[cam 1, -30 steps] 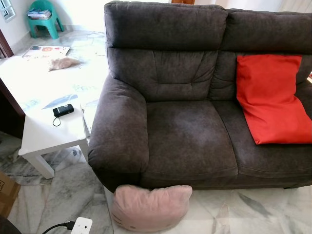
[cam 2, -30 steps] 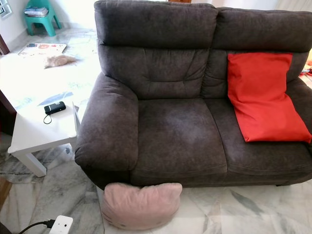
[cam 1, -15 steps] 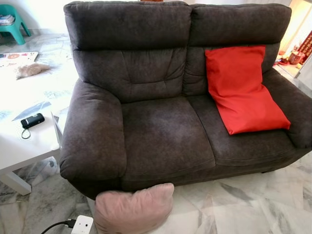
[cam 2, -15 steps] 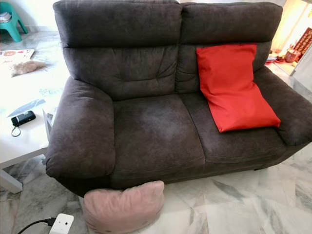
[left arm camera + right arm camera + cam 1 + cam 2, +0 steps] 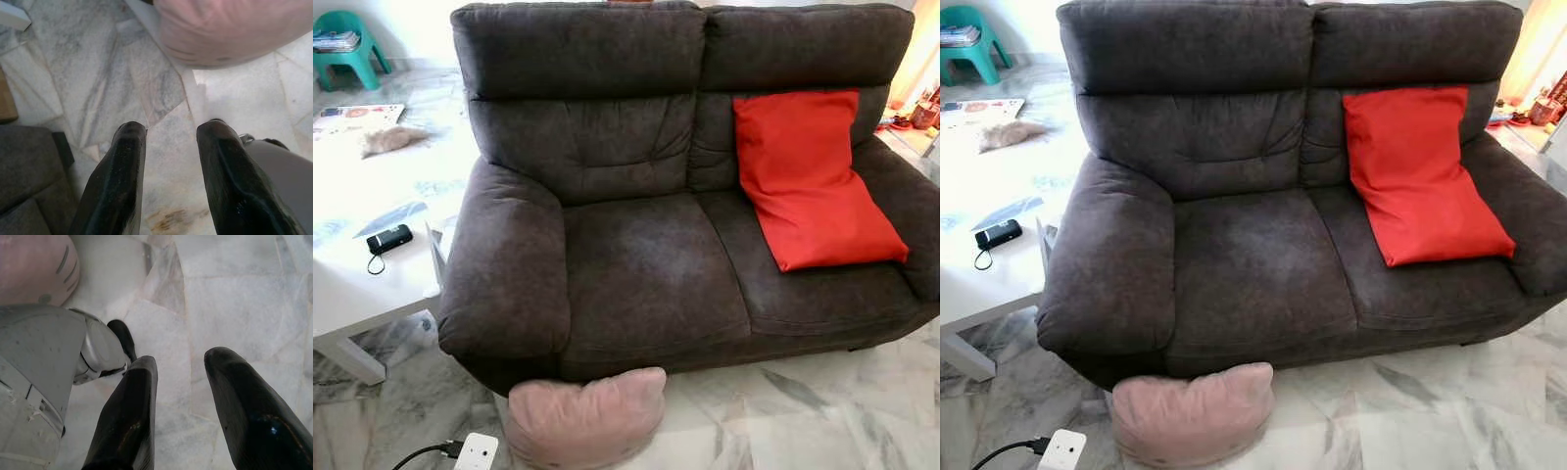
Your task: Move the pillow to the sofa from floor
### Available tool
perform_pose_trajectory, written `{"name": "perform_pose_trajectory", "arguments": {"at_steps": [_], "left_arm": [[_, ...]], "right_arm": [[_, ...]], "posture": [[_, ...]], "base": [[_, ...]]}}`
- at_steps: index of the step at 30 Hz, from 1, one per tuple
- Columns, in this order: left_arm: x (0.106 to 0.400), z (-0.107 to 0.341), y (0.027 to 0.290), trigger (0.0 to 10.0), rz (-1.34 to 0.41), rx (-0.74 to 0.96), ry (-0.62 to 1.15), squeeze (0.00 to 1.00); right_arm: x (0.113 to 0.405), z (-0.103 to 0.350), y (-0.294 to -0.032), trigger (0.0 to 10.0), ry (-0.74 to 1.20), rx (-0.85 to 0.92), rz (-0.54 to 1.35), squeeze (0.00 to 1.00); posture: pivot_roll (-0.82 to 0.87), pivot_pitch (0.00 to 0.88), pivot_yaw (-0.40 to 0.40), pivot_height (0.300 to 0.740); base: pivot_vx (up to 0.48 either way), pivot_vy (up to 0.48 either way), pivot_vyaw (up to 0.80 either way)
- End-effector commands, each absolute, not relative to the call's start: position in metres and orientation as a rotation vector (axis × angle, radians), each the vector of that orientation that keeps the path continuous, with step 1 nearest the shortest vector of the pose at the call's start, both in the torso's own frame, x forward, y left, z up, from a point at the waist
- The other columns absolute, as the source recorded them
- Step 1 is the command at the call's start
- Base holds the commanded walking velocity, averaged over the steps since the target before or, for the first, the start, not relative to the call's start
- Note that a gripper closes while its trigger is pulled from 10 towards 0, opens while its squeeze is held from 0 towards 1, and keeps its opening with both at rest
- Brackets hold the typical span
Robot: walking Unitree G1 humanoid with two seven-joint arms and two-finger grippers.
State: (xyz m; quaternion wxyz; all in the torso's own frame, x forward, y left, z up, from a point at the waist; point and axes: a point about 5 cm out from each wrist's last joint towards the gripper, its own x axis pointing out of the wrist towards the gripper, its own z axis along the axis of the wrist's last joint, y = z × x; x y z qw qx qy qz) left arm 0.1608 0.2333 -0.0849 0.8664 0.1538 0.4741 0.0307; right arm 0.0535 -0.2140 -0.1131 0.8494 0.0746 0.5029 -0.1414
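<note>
A pale pink pillow [image 5: 585, 418] lies on the marble floor, leaning against the front of the dark grey sofa [image 5: 646, 264] below its left armrest. It also shows in the left wrist view as the pink pillow [image 5: 230, 29] and at the edge of the right wrist view [image 5: 34, 267]. My left gripper [image 5: 171, 129] hangs open above the floor, a short way from the pillow, holding nothing. My right gripper [image 5: 181, 362] is open too, over bare marble beside my left gripper.
A red cushion [image 5: 808, 176] leans on the sofa's right seat. A white low table [image 5: 362, 274] with a small black device [image 5: 388, 239] stands left of the sofa. A white part of my own left arm, with a black cable, shows beside the pillow. A teal stool [image 5: 350, 44] stands far left.
The head camera has swung: from a second ago the sofa has shifted left, then slightly back right. The pillow, cushion and table keep their places relative to the sofa.
</note>
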Motion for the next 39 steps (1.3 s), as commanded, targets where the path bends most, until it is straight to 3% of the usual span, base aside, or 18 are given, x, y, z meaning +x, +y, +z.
{"name": "perform_pose_trajectory", "arguments": {"at_steps": [1, 15, 16, 17, 18, 32, 34, 37, 39], "left_arm": [[0.156, -0.087, 0.233, 10.0, 0.056, 0.327, 1.015, 0.0], [0.155, -0.088, 0.233, 10.0, 0.069, 0.305, 1.017, 0.0], [0.155, -0.088, 0.233, 10.0, 0.079, 0.295, 1.015, 0.0], [0.154, -0.088, 0.232, 10.0, 0.105, 0.265, 1.002, 0.0], [0.154, -0.088, 0.231, 10.0, 0.12, 0.245, 0.993, 0.0], [0.156, -0.088, 0.222, 10.0, 0.19, 0.151, 0.926, 0.0], [0.185, -0.07, 0.22, 10.0, 0.23, 0.155, 0.741, 0.0], [0.2, -0.055, 0.218, 10.0, 0.251, 0.158, 0.599, 0.0], [0.197, -0.056, 0.221, 10.0, 0.228, 0.175, 0.598, 0.0]], "right_arm": [[0.051, -0.113, -0.216, 10.0, 1.055, 0.152, -0.299, 0.0], [0.071, -0.106, -0.214, 10.0, 0.939, 0.078, -0.155, 0.0], [0.113, -0.097, -0.215, 10.0, 0.863, 0.063, -0.131, 0.0], [0.192, -0.068, -0.212, 10.0, 0.711, 0.043, -0.09, 0.0], [0.216, -0.056, -0.209, 10.0, 0.658, 0.034, -0.069, 0.0], [0.246, -0.04, -0.189, 10.0, 0.593, 0.023, 0.017, 0.0], [0.242, -0.043, -0.189, 10.0, 0.611, 0.022, 0.013, 0.0], [0.232, -0.049, -0.191, 10.0, 0.635, 0.022, -0.004, 0.0], [0.223, -0.055, -0.194, 10.0, 0.666, 0.017, -0.036, 0.0]], "posture": [[-0.05, 0.039, -0.027, 0.74], [-0.04, 0.043, -0.032, 0.74], [-0.03, 0.046, -0.035, 0.74], [-0.03, 0.048, -0.038, 0.74], [-0.01, 0.05, -0.046, 0.74], [0.06, 0.044, -0.094, 0.74], [0.05, 0.037, -0.102, 0.74], [0.05, 0.034, -0.107, 0.74], [0.05, 0.024, -0.109, 0.74]], "base": [[0.0, -0.277, 0.0], [0.0, 0.0, 0.0], [0.0, 0.0, 0.0], [0.0, 0.0, 0.0], [0.0, 0.0, 0.0], [0.0, 0.0, 0.0], [0.0, 0.0, 0.0], [0.0, 0.0, 0.0], [0.0, 0.0, 0.0]]}}
